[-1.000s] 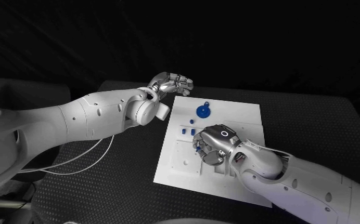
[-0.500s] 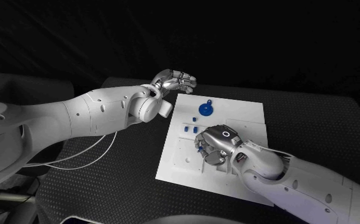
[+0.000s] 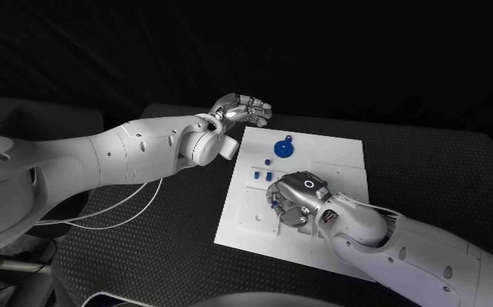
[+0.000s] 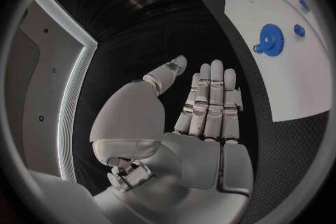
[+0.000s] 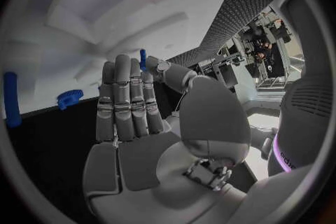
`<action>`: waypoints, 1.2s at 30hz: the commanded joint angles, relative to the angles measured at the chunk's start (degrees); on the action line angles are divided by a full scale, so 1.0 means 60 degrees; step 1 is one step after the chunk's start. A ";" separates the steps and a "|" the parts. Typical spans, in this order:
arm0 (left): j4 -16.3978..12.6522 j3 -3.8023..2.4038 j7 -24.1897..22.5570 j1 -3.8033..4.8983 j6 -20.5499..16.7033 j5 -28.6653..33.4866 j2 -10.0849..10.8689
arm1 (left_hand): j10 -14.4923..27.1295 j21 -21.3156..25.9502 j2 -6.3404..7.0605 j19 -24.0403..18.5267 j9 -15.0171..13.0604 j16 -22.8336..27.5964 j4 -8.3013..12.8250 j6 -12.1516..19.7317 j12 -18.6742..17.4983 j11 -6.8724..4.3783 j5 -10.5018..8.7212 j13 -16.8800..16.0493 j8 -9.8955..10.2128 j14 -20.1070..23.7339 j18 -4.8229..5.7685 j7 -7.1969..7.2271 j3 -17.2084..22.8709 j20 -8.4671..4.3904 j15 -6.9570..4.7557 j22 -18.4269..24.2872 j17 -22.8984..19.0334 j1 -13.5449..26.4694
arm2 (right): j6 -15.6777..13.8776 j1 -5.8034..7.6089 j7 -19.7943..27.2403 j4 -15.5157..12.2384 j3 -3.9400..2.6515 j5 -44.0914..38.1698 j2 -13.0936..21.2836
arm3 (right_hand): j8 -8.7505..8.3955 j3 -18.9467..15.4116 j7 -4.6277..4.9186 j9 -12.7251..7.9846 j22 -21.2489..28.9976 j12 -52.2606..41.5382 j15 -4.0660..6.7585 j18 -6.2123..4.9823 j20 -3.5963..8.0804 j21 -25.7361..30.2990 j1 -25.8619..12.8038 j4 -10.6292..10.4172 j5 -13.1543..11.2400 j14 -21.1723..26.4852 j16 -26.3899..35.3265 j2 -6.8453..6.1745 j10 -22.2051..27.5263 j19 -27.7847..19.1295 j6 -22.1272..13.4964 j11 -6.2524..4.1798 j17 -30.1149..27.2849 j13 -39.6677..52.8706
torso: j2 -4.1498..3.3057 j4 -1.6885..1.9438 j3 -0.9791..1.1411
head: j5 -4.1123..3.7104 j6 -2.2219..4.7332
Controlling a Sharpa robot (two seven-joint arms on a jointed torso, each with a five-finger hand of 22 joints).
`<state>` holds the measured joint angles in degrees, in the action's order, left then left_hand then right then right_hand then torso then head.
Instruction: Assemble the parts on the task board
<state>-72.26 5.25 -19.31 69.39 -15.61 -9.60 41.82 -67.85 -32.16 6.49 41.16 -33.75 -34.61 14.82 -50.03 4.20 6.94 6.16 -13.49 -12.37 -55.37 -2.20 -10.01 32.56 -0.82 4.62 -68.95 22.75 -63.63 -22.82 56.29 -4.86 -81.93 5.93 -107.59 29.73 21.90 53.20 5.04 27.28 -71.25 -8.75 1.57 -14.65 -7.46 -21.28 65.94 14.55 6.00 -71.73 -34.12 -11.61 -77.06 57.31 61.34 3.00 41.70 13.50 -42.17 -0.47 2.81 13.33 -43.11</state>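
blue part (image 5: 143, 59) | apparently pinched at right hand (image 3: 296, 196) fingertips | left hand (image 3: 244, 112) empty, fingers straight

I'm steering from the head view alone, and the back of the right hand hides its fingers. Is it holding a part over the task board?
Observer: Yes. The right wrist view shows the right hand pinching a small blue part between the thumb and a finger, with the other fingers straight.
Operator: And is there anything in the left hand?
Observer: No. In the left wrist view the left hand has a bare palm and its fingers are straight, side by side. It is beside the task board, over the black table.
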 commanded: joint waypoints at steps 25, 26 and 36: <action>-0.0064 -0.0009 -0.0035 0.0021 0.0099 0.0057 -0.0013 | 0.0053 0.0078 0.0031 -0.0043 0.0015 0.0099 -0.0059 0.0100 -0.0020 0.0024 0.0031 0.0020 -0.0014 0.0028 -0.0032 -0.0011 -0.0017 0.0032 0.0082 -0.0017 0.0040 0.0100 | -0.0143 -0.0012 -0.0221 0.0055 0.0007 -0.0514 -0.0009 | 0.0054 0.0025 0.0032 0.0050 -0.0032 0.0059 0.0062 -0.0059 0.0021 -0.0057 0.0109 -0.0042 0.0030 -0.0033 0.0083 -0.0041 -0.0080 0.0101 0.0047 -0.0019 0.0048 0.0057 | 0.0003 -0.0010 0.0012 | 0.0054 -0.0061; -0.0065 -0.0009 -0.0035 0.0021 0.0100 0.0057 -0.0012 | 0.0053 0.0078 0.0031 -0.0043 0.0015 0.0099 -0.0060 0.0101 -0.0020 0.0024 0.0031 0.0021 -0.0014 0.0028 -0.0032 -0.0011 -0.0017 0.0032 0.0083 -0.0018 0.0041 0.0100 | -0.0124 -0.0012 -0.0211 0.0058 0.0007 -0.0516 -0.0003 | 0.0054 0.0025 0.0032 0.0051 -0.0032 0.0060 0.0062 -0.0059 0.0021 -0.0057 0.0109 -0.0042 0.0029 -0.0034 0.0084 -0.0042 -0.0080 0.0101 0.0047 -0.0019 0.0049 0.0058 | 0.0003 -0.0010 0.0012 | 0.0054 -0.0061; -0.0062 -0.0009 -0.0032 0.0024 0.0098 0.0057 -0.0024 | 0.0057 0.0084 0.0034 -0.0045 0.0017 0.0111 -0.0062 0.0105 -0.0020 0.0026 0.0028 0.0024 -0.0015 0.0029 -0.0032 -0.0013 -0.0018 0.0034 0.0084 -0.0021 0.0051 0.0100 | 0.0251 -0.0011 -0.0062 -0.0004 0.0019 -0.0398 0.0009 | 0.0050 0.0025 0.0033 0.0061 -0.0035 0.0068 0.0062 -0.0059 0.0020 -0.0056 0.0104 -0.0050 0.0021 -0.0038 0.0092 -0.0041 -0.0080 0.0101 0.0044 -0.0017 0.0059 0.0070 | 0.0002 -0.0009 0.0005 | 0.0053 -0.0087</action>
<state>-72.49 5.25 -19.19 69.43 -15.56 -9.56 41.80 -67.85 -31.93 6.72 41.16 -33.71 -34.16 14.82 -49.83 4.20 6.94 6.16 -13.40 -12.37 -55.17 -2.19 -10.21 32.57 -0.82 4.82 -68.98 22.98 -63.40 -23.09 56.34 -5.81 -81.78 5.92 -109.81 29.73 22.04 53.19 5.04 27.53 -71.37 -8.62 1.50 -14.65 -7.25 -21.28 66.15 14.56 5.99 -72.04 -33.92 -11.85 -77.20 57.53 61.33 2.86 42.00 13.87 -42.16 -0.52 2.87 13.64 -43.56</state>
